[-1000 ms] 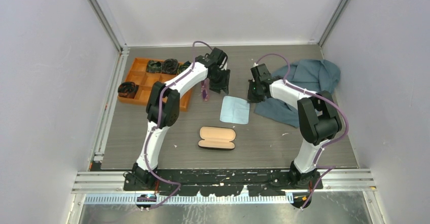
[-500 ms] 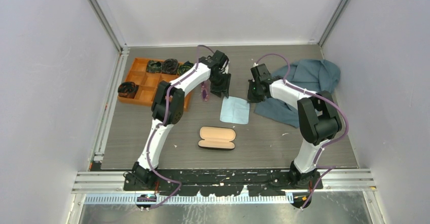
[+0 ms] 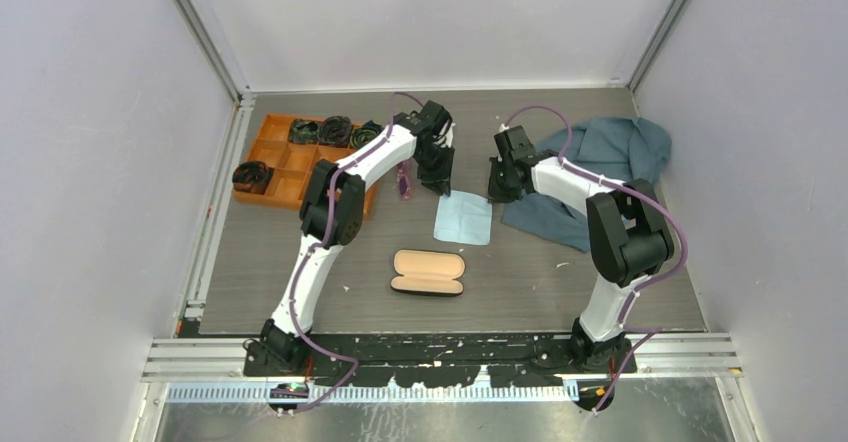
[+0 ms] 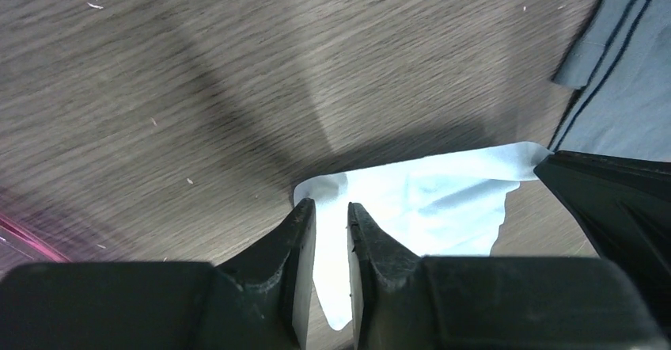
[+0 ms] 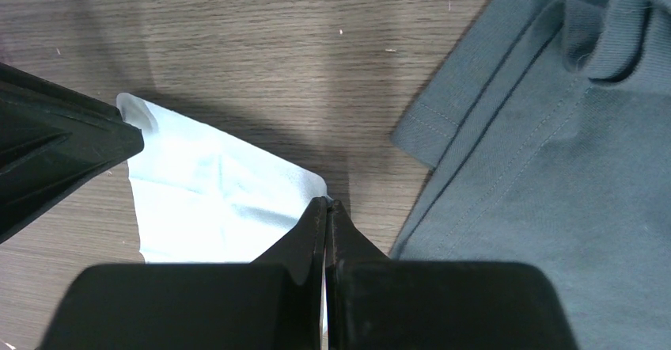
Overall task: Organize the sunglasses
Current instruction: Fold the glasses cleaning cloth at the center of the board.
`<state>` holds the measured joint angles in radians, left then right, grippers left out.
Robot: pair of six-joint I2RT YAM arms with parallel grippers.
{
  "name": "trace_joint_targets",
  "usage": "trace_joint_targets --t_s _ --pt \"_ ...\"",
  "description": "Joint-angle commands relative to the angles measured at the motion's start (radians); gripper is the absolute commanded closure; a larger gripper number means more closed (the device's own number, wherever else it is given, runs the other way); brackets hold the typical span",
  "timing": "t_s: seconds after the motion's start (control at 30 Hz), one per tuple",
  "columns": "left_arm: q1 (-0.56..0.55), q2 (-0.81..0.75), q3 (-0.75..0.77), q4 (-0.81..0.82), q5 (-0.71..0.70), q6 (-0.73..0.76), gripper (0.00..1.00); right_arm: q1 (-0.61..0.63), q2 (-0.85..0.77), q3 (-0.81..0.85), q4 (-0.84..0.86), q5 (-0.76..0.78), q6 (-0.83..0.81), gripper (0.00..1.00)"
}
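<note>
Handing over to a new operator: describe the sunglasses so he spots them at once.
Find the orange tray at far left. Just right of it, before the light-blue cloth, lie the sunglasses. Their thin purple-pink frame sets them apart from the tan-lined black case.

The cloth [image 3: 464,217] lies between sunglasses [image 3: 404,183] and garment [image 3: 600,162], case [image 3: 428,272] in front.

Left arm [image 3: 300,284] and right arm [image 3: 606,307] are built of white links and black joints. Purple cables [image 3: 676,239] are looped along each. Black tapered fingers [image 4: 294,247] are fitted.
</note>
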<state>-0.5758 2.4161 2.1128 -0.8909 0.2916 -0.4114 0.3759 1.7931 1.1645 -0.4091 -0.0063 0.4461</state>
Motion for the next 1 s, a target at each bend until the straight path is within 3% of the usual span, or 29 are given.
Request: trace_joint_targets --t_s 0.0,0.2,0.47,0.97 --pt "-0.001 -0.004 0.022 0.006 0.022 0.003 0.79 0.005 -0.012 0.018 0.015 -0.003 -0.012 0.99" --pt "0.000 -0.013 0.016 0.008 0.006 0.002 0.89 0.004 -0.013 0.019 0.013 -0.001 -0.012 1.00" --pt "0.000 -0.031 0.004 0.022 -0.058 0.007 0.63 0.004 -0.014 0.020 0.011 -0.001 -0.013 1.00" --pt "-0.001 0.039 0.070 -0.012 -0.036 0.049 0.61 0.004 -0.012 0.021 0.009 -0.001 -0.012 1.00"
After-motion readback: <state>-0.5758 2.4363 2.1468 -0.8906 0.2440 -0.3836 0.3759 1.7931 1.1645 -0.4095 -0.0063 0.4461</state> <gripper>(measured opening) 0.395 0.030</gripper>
